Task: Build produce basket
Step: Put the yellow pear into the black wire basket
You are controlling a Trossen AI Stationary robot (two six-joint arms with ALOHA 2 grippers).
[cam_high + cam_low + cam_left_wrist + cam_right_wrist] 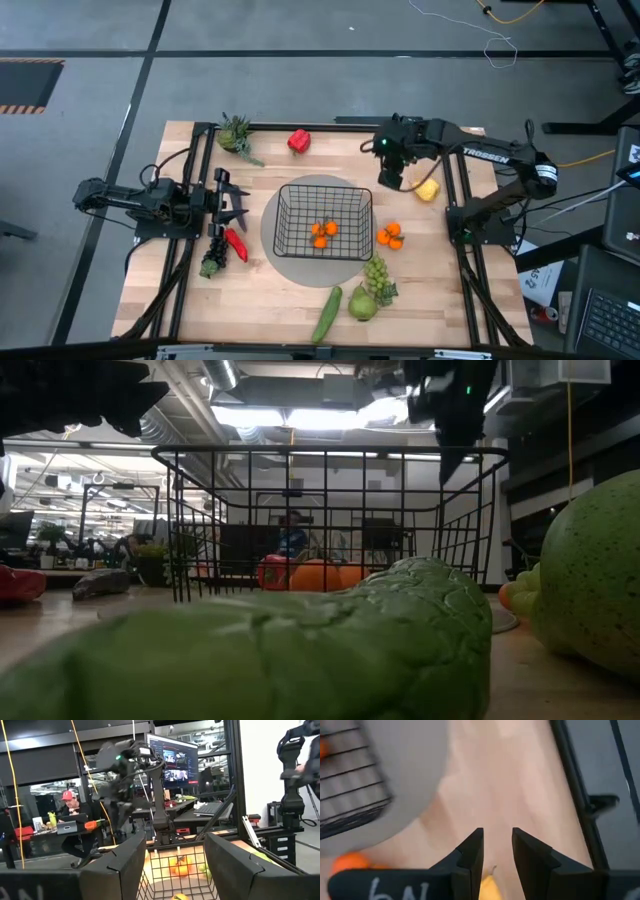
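The black wire basket (322,222) stands on a round grey mat (290,262) at mid-table, with small oranges (323,232) inside. More oranges (390,236) lie on the table to its right. A yellow fruit (428,189) lies on the table at the far right. My right gripper (392,178) hangs above the table just left of it, its fingers (497,832) a narrow gap apart and empty. The fruit shows low between them (489,887). My left gripper (240,208) is open and empty left of the basket, facing it (175,840).
A red pepper (235,244) and a dark bunch (211,265) lie near my left gripper. Another red pepper (298,141) and a green leafy piece (237,135) lie at the far edge. Green grapes (378,275), a pear (362,304) and a cucumber (327,312) lie near the front.
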